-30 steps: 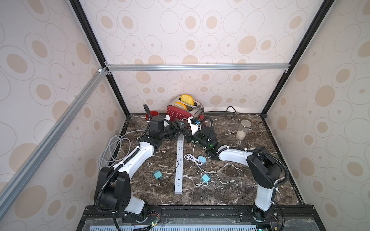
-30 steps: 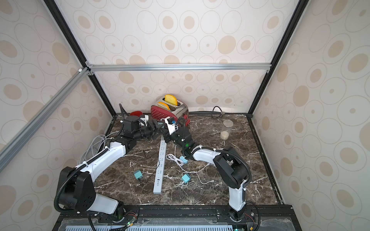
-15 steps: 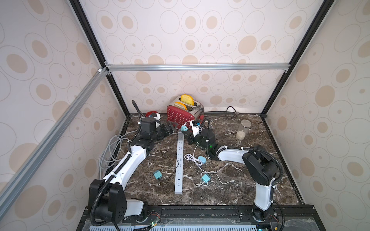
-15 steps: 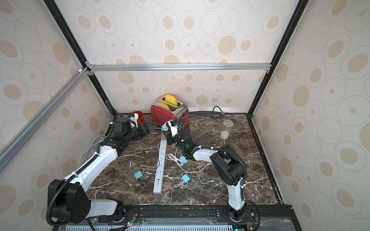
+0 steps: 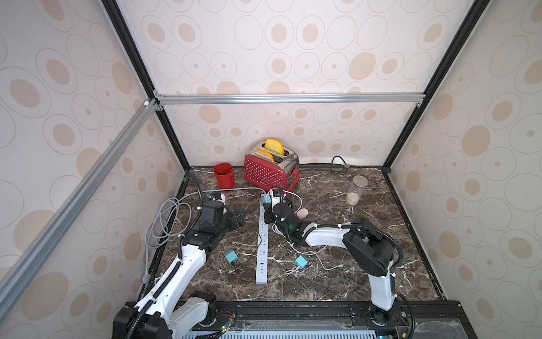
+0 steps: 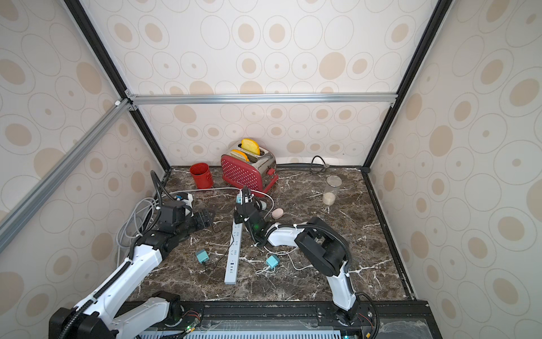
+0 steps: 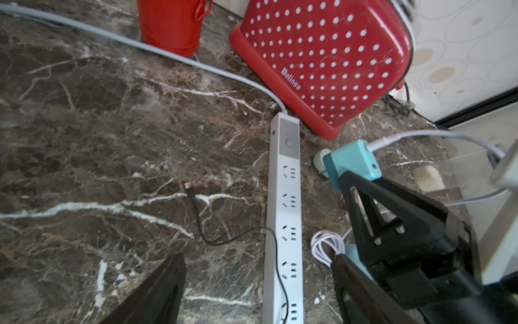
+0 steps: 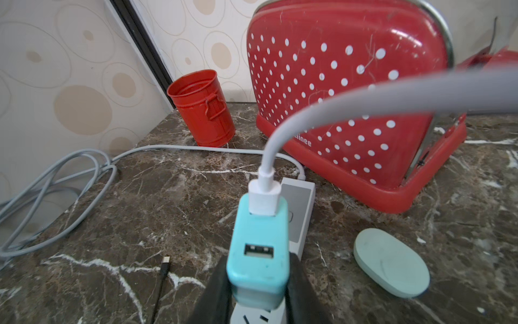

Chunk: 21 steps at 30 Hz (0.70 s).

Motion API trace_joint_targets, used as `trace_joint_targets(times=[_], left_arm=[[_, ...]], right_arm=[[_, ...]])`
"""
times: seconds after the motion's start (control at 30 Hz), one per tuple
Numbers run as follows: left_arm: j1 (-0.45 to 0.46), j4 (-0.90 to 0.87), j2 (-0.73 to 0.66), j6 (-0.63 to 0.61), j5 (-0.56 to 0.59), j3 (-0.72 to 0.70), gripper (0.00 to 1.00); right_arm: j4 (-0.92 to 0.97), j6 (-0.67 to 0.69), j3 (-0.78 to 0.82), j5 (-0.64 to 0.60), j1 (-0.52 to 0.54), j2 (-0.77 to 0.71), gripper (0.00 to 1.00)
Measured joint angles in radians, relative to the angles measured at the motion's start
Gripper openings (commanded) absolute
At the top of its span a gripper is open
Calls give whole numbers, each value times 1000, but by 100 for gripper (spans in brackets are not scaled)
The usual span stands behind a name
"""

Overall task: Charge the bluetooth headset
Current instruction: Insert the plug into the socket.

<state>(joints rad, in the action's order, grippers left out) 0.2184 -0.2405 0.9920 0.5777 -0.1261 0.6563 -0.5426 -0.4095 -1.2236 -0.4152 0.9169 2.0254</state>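
Note:
My right gripper (image 8: pixel 259 283) is shut on a teal charger block (image 8: pixel 259 252) with a white cable (image 8: pixel 266 168) plugged into its top. It holds the block upright in the air above the far end of the white power strip (image 5: pixel 262 249), by the switch. The headset's pale green oval case (image 8: pixel 391 263) lies shut on the marble beside that end. A thin black cable's plug (image 7: pixel 188 185) lies loose, left of the strip. My left gripper (image 5: pixel 239 220) hovers open left of the strip, holding nothing. In the left wrist view its fingers (image 7: pixel 157 294) straddle the strip's near part.
A red dotted toaster (image 5: pixel 271 173) and a red tin cup (image 5: pixel 223 176) stand at the back. A glass jar (image 5: pixel 356 190) is at back right, and a pink oval case (image 5: pixel 302 213) lies beside the right gripper. Two more teal chargers (image 5: pixel 231 256) lie mid-table. Grey cord coils (image 5: pixel 164 223) at the left wall.
My left gripper has drawn back from the toaster end of the strip toward the front left, staying open. The right gripper has kept the charger at the strip's far end.

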Motion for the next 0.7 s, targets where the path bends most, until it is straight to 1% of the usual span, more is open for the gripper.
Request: trace_joint_targets(times=[0.13, 0.33, 0.7], left_arm=[[0, 30, -48, 6, -9, -98, 84], [0, 111, -100, 32, -34, -167, 85], [14, 175, -120, 39, -50, -183, 86]], right_arm=[[66, -40, -43, -56, 13, 38, 14], [127, -105, -92, -113, 14, 67, 14], [172, -184, -152, -146, 35, 144, 13]])
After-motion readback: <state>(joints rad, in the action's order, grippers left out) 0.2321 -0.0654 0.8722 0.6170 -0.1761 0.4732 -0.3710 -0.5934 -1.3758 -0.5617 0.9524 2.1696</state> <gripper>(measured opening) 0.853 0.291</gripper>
